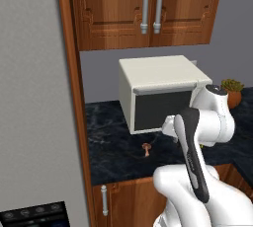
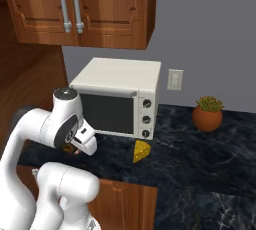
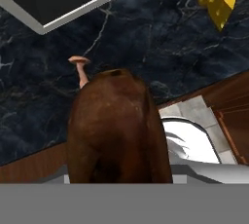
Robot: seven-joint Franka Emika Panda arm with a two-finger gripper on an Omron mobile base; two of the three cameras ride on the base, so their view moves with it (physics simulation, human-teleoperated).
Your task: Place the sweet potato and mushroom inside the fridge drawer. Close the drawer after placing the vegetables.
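Sweet potato [image 3: 116, 130] fills the tool (no legible writing), mushroom [image 3: 80, 68] beyond.

Arm [image 1: 197, 137] is bending forward over the counter edge, wrist angling down; gripper [image 3: 119, 174] is clamping the sweet potato [image 3: 116, 130] close to the camera, fingertips hidden.
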